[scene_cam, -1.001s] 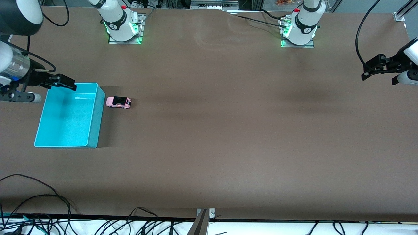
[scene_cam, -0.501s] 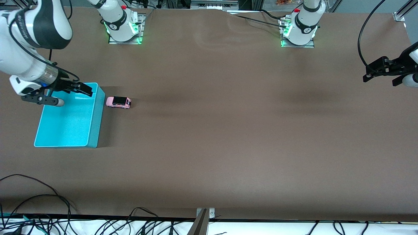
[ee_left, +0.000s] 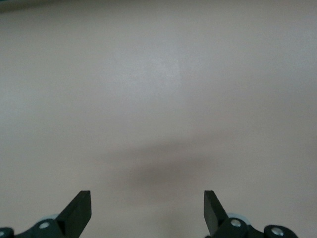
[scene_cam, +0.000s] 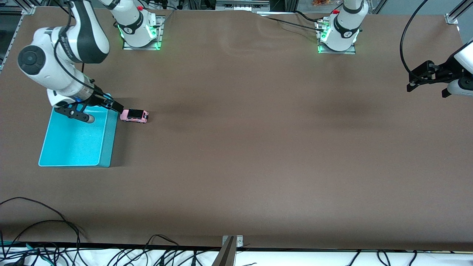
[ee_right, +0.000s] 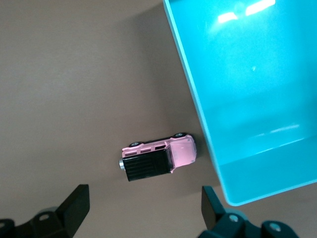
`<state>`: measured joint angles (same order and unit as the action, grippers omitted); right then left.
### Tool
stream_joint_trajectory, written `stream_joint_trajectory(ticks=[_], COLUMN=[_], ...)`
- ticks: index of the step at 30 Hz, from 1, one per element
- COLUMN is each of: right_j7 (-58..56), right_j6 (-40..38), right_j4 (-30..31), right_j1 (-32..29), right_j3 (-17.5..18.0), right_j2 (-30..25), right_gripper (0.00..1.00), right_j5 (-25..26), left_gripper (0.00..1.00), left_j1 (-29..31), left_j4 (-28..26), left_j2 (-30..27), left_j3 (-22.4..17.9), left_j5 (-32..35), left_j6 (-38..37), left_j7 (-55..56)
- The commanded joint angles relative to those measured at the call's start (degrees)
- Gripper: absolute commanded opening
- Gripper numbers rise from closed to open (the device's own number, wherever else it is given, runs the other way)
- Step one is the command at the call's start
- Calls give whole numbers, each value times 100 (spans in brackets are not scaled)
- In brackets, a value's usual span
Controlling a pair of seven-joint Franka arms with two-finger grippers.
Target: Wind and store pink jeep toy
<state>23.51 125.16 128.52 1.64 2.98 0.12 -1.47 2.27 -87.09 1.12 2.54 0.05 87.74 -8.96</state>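
Jeep (scene_cam: 134, 115) just beside bin (scene_cam: 107, 147) wall; both hands (scene_cam: 119, 107) (scene_cam: 410, 85) wide, empty.

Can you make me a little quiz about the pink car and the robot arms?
1. True or false: the pink jeep toy is inside the turquoise bin.
2. Which gripper is close to the jeep? A) left gripper B) right gripper
3. Fill in: both grippers have their fingers ____.

Key
1. False. It stands on the table beside the bin, toward the right arm's end.
2. B. The right gripper hovers over the bin's edge next to the jeep; the left gripper waits over the table's other end.
3. Open, holding nothing.
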Motion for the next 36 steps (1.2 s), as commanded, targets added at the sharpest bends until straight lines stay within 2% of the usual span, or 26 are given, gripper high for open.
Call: stream_joint_trajectory(ticks=[1,6,23,36], right_j7=[855,1796,4081,6130], right_j6=[421,851,1924,2206], right_j4=[243,410,885,990], right_j1=[12,21,29,152], right_j3=[89,238,239,238], right_j2=[76,182,691,946], right_gripper=[100,100,100,100], right_j5=[24,24,33,235], left_gripper=[100,100,100,100], left_j1=[10,10,10,10], left_j4=[175,175,184,184], left_j2=[90,90,81,81], left_j3=[18,18,18,18], left_j5=[144,135,127,118], left_j6=[-73,-73,-82,-82], left_j7=[17,17,17,17])
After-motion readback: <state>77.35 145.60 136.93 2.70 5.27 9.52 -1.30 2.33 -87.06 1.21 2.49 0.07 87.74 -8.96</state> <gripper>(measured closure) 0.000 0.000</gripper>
